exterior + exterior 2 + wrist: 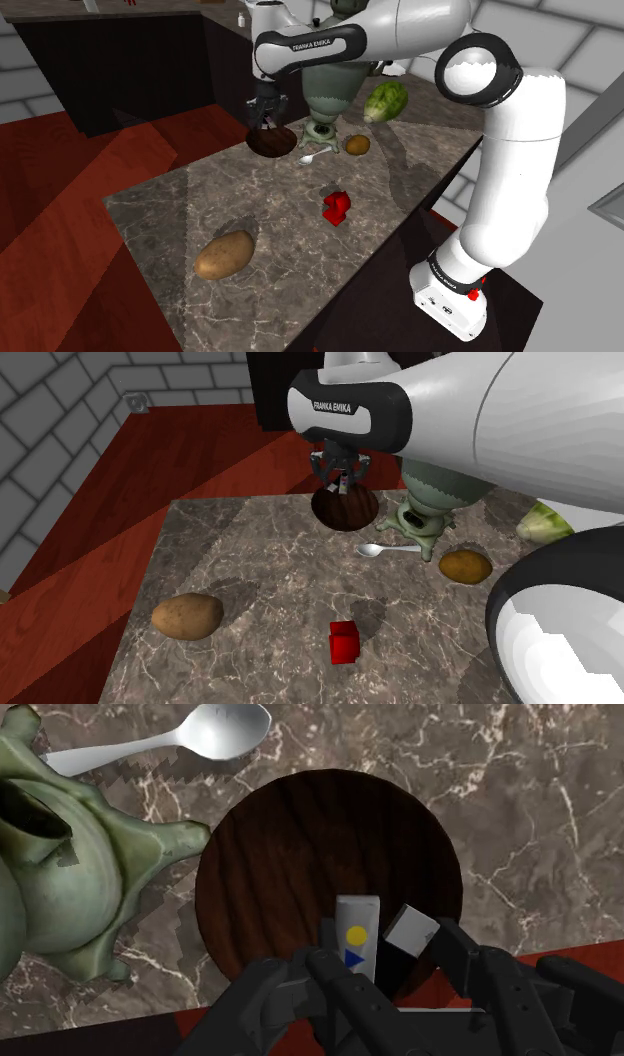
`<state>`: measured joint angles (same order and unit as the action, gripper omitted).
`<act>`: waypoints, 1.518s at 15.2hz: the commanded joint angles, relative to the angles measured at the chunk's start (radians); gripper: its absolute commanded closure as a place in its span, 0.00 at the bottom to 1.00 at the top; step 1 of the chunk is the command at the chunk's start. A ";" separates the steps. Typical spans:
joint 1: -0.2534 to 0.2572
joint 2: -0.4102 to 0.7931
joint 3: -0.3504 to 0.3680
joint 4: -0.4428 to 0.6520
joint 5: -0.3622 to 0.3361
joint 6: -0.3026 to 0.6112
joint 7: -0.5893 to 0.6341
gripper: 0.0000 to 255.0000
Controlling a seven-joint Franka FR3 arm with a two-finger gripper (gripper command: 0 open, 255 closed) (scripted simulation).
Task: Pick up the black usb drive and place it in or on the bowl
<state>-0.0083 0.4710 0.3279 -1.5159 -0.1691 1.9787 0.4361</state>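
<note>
On the marble counter [260, 552], seen in the second exterior view, a potato [187, 615] lies at 8 o'clock from the dark wooden bowl [345, 512], well apart from it. A red block [343, 642] sits at the bowl's 6 o'clock. The gripper [343, 480] hangs just above the bowl's middle. Its fingers are clamped on the black usb drive [360, 939], whose grey plate bears a yellow dot and a blue triangle. The drive is held over the bowl's inside. A spoon [385, 550] lies at the bowl's 4 o'clock, beside a green footed vase [430, 512]. A small brown fruit [465, 565] and a green leafy head [545, 524] lie further right.
</note>
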 commanded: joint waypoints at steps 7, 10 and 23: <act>-0.005 0.032 -0.011 -0.057 -0.013 0.086 0.007 1.00; -0.004 0.048 -0.014 -0.075 -0.020 0.118 0.011 1.00; -0.003 0.055 -0.016 -0.082 -0.023 0.132 0.013 0.00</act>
<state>-0.0112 0.5263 0.3119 -1.5974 -0.1916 2.1108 0.4495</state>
